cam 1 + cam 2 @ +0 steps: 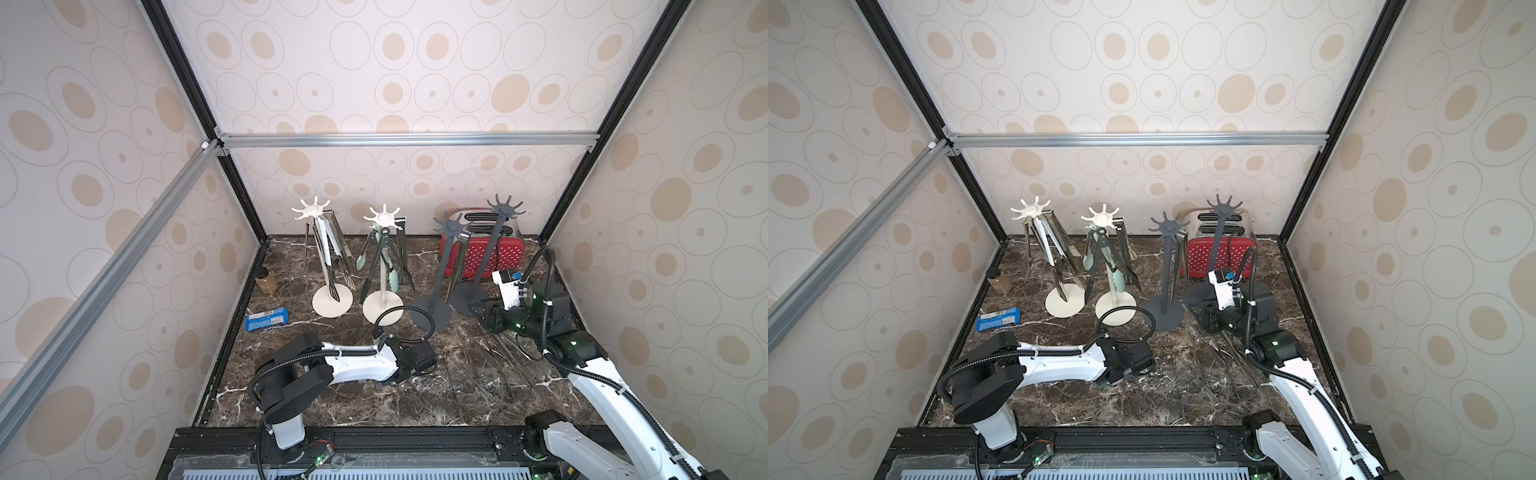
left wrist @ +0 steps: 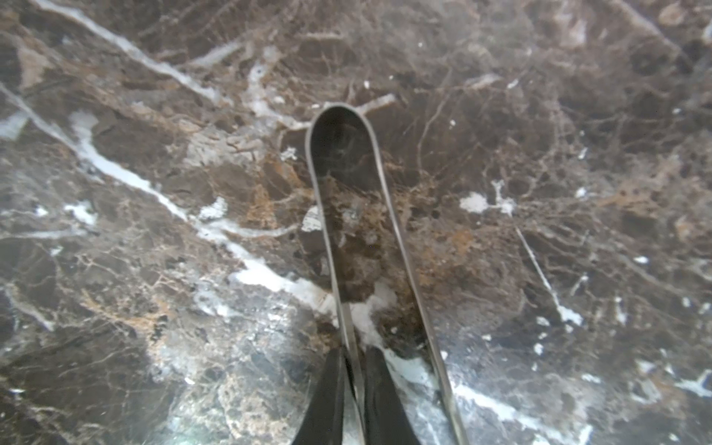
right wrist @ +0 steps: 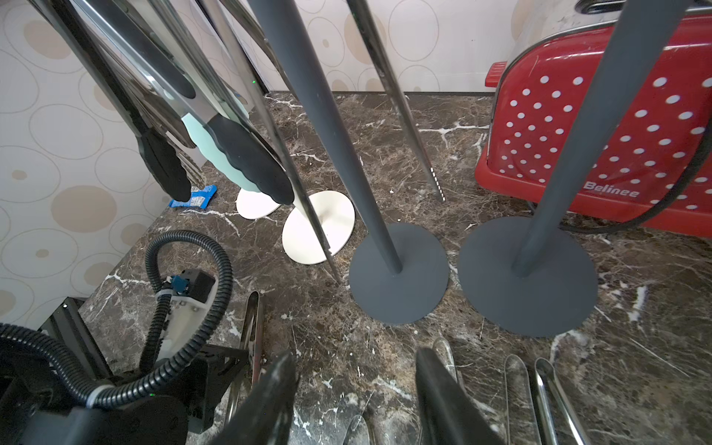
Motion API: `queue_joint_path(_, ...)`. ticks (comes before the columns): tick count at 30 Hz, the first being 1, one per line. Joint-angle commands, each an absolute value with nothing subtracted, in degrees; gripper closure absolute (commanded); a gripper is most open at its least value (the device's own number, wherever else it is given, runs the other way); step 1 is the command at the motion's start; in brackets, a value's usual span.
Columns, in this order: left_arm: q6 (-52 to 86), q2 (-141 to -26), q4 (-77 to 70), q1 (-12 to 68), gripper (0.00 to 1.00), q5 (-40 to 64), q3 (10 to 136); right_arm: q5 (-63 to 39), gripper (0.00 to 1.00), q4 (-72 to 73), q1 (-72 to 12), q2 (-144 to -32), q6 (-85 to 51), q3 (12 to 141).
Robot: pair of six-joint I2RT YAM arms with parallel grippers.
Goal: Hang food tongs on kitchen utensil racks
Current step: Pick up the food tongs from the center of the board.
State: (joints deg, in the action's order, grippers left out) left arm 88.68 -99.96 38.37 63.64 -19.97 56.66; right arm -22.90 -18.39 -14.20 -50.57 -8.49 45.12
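Roughly, reading the table as a clock face with the robot at 6:
Marble table (image 1: 415,407): dark, white-veined.
Jar (image 1: 266,281): 10 o'clock edge, upright.
Blue packet (image 1: 267,319): 9 o'clock, lying flat.
Cream racks (image 1: 332,300) (image 1: 382,307): 11 to 12 o'clock, side by side. Hung tongs (image 1: 333,291) crowd both crowns, with black tips on the left rack and pale green on its neighbour.
Left gripper (image 2: 355,352): just 6 o'clock of centre. The top views hide its fingertips under the wrist. The left wrist view shows the jaws narrow, pinched on one arm of the steel tongs (image 2: 341,133). These lie on the marble, bend end pointing away.
Grey racks (image 1: 431,313) (image 1: 463,299): 12 to 1 o'clock, bases just beside each other and apart. The left one carries a single steel pair (image 1: 457,270).
Loose tongs (image 3: 518,393): 4 o'clock, flat. They are faint streaks in both top views and plain in the right wrist view.
Right gripper (image 3: 355,354): 3 o'clock, near the grey bases, jaws standing apart above the loose tongs.
Toaster (image 1: 490,253): 1 o'clock, red with white dots, behind the grey racks. "Belinee" is legible only in the right wrist view.
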Motion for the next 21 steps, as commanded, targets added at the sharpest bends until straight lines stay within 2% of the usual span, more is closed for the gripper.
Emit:
queue_joint_path(1,89.8,-98.7,40.6,63.4,0.90,-22.5,56.4,-23.3,0.47,-18.0,-14.4,-49.8,-8.2,44.4)
queue_joint_path(12,88.9,-97.0,40.6,63.3,1.00,-23.7,56.6,-22.9,0.47,-18.1,-14.4,-49.9,-8.1,44.6)
queue_joint_path(21,82.8,-93.6,45.6,64.8,1.00,-28.4,61.3,-21.7,0.48,-19.1,-14.4,-50.1,-7.7,45.1)
